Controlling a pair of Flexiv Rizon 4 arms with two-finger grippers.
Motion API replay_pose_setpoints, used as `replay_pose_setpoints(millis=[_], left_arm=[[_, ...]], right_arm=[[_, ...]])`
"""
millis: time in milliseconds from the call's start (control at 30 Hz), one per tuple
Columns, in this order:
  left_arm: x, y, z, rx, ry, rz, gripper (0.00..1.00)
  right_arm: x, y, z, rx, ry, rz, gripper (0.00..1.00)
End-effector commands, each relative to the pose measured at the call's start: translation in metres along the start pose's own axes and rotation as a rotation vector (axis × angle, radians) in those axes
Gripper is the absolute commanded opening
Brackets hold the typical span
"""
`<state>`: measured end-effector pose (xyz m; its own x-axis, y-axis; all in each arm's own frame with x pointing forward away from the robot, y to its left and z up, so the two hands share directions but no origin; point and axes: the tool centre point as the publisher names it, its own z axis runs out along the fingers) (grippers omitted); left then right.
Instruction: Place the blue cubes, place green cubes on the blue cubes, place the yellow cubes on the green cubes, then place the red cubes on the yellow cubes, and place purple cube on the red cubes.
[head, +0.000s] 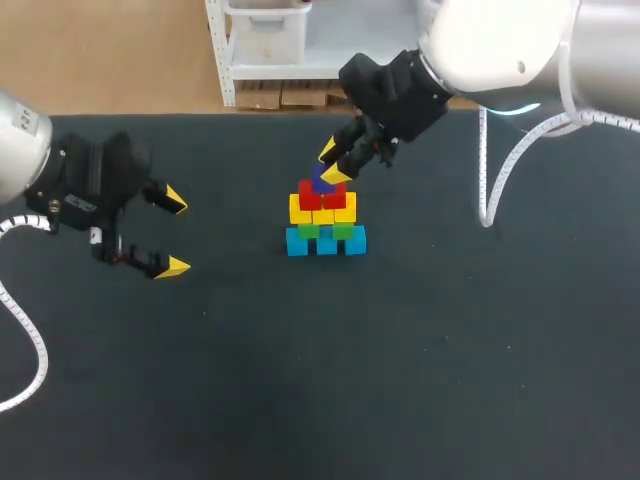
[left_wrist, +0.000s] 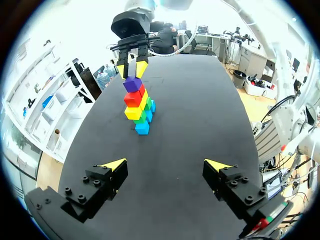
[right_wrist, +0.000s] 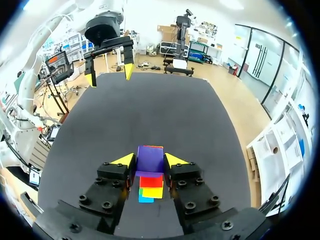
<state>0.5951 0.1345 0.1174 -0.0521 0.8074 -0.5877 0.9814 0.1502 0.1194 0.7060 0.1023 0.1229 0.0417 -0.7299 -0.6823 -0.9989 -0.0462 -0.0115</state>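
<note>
Legible text, labels, brands, numbers, signs: none can be read in any of the three views.
</note>
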Motion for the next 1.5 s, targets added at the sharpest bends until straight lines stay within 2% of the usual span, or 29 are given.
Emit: replay_pose_setpoints(millis=[33,100,233,400,600,700,767,800,833,967,1267,1500], left_arm=[[0.003,-0.001,0.000,-0.002,-0.009,0.004,1.00],[0.003,-0.001,0.000,-0.002,-0.009,0.004,1.00],[0.003,-0.001,0.000,-0.002,-0.009,0.004,1.00],[0.003,-0.001,0.000,-0.002,-0.009,0.004,1.00],[0.003,-0.001,0.000,-0.002,-0.009,0.004,1.00],[0.003,-0.001,0.000,-0.002,-0.009,0.004,1.00],[0.003,-0.001,0.000,-0.002,-0.009,0.004,1.00],[0.003,-0.001,0.000,-0.002,-0.009,0.004,1.00],[0.003,-0.001,0.000,-0.002,-0.009,0.004,1.00],[0.003,-0.001,0.000,-0.002,-0.009,0.004,1.00],[0.003,-0.001,0.000,-0.002,-0.009,0.004,1.00],[0.003,-0.001,0.000,-0.002,-0.009,0.004,1.00]], right_arm=[[0.000,-0.001,0.001,0.001,-0.001,-0.002,0.16],[-0.001,-0.001,0.001,0.000,-0.003,-0.004,0.27],[-0.001,-0.002,0.002,-0.003,-0.005,-0.002,0.35],[-0.001,-0.002,0.002,-0.003,-0.005,-0.001,0.42],[0.000,-0.002,0.001,0.001,-0.005,0.001,0.44],[0.000,-0.002,0.000,0.004,-0.008,0.000,0.50],[-0.001,-0.002,-0.002,0.009,-0.011,-0.002,0.69],[-0.002,-0.002,-0.003,0.011,-0.013,-0.003,0.90],[-0.002,-0.002,-0.005,0.013,-0.016,-0.002,1.00],[-0.002,-0.002,-0.016,0.022,-0.052,0.014,1.00],[0.020,-0.007,-0.040,0.016,-0.235,0.131,1.00],[0.030,-0.004,-0.050,0.049,-0.255,0.141,1.00]])
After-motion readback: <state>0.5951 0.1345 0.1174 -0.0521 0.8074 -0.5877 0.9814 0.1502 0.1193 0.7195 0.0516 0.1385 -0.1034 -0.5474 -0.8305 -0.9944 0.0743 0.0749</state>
